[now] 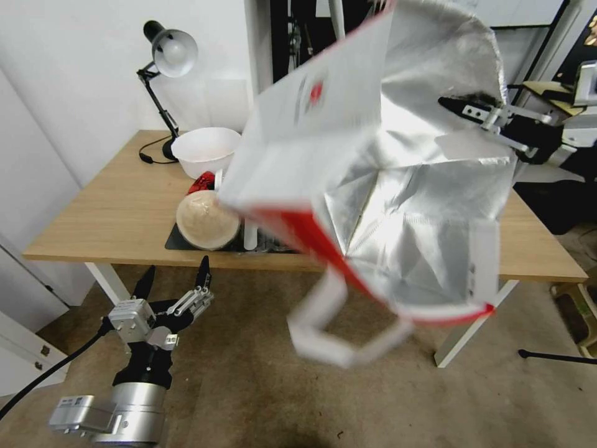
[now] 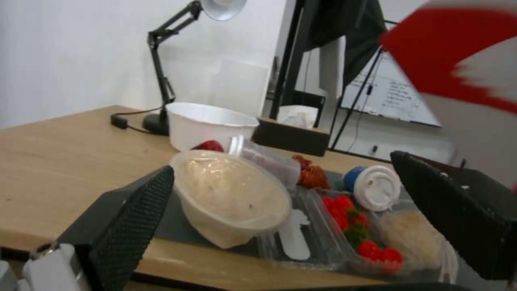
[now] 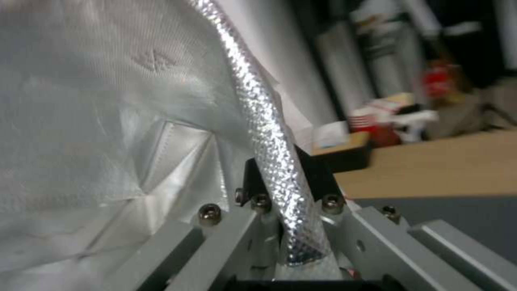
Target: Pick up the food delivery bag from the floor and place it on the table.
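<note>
The food delivery bag (image 1: 373, 186) hangs in the air in front of the table (image 1: 106, 211), tipped so its silver foil inside faces me. Its red-and-white side with a small red logo is turned up and left, and a white strap handle (image 1: 323, 339) dangles low. My right gripper (image 1: 463, 111) is shut on the bag's foil rim (image 3: 269, 141), pinched between the right gripper's (image 3: 285, 182) fingers. A red-and-white corner of the bag (image 2: 458, 56) passes the left wrist view. My left gripper (image 1: 174, 277) is open below the table's front edge, above the carpeted floor (image 1: 249, 386), holding nothing.
On the table's dark mat (image 1: 176, 241) lie a lidded bowl of food (image 2: 232, 194), a clear tray of cherry tomatoes (image 2: 355, 230) and a lidded cup (image 2: 377, 186). A white bowl (image 1: 205, 149) and a black desk lamp (image 1: 165, 62) stand behind. The table's left side is bare wood.
</note>
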`<state>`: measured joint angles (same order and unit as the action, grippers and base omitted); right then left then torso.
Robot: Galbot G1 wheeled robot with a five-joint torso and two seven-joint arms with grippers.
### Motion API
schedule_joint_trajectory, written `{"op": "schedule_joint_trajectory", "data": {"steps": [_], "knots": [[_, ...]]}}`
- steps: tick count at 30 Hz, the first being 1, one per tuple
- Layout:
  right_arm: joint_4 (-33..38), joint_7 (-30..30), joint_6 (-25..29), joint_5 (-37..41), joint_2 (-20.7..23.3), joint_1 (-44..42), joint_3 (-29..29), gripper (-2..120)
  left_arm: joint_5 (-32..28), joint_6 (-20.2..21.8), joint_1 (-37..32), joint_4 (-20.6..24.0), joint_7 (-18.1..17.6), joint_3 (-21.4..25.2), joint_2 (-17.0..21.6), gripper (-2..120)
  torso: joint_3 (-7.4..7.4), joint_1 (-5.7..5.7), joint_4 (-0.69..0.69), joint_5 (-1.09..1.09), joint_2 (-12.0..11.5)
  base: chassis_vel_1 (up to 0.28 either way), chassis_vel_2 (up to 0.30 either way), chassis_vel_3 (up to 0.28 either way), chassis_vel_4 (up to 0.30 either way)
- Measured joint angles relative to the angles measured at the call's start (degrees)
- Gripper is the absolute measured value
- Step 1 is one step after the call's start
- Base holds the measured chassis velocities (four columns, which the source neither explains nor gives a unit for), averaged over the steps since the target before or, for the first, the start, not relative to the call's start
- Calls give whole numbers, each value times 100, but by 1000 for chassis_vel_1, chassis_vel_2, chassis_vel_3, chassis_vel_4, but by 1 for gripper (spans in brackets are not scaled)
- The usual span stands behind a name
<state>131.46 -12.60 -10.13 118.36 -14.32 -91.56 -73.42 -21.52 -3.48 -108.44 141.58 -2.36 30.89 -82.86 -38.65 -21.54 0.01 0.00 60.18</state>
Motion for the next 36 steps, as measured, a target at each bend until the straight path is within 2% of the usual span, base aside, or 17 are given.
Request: {"op": "schedule_joint_trajectory", "data": {"steps": [2,4,5,9,27,36], "knots": [[100,-884,308,336,-166,61,46,0,-9,25,64,-78,1,-84,132,100,0,0,-3,0,0,0,0,0,0],[131,-1454,548,614,-282,181,61,0,-16,35,98,-131,2,-144,231,100,1,0,-2,0,-1,0,0,0,0],[131,-1454,548,614,-282,181,61,0,-16,35,98,-131,2,-144,231,100,1,0,-2,0,-1,0,0,0,0],[9,-2058,881,722,-349,332,157,0,-36,51,118,-151,2,-158,308,100,1,0,0,0,-1,0,0,0,0],[-680,-2953,722,736,-647,442,483,0,149,12,-12,-95,10,-206,211,100,1,1,0,0,-2,0,0,0,0],[-907,-3061,457,645,-827,447,692,0,214,-10,-23,-94,14,-240,169,100,1,1,-1,0,-2,0,0,0,0]]}}
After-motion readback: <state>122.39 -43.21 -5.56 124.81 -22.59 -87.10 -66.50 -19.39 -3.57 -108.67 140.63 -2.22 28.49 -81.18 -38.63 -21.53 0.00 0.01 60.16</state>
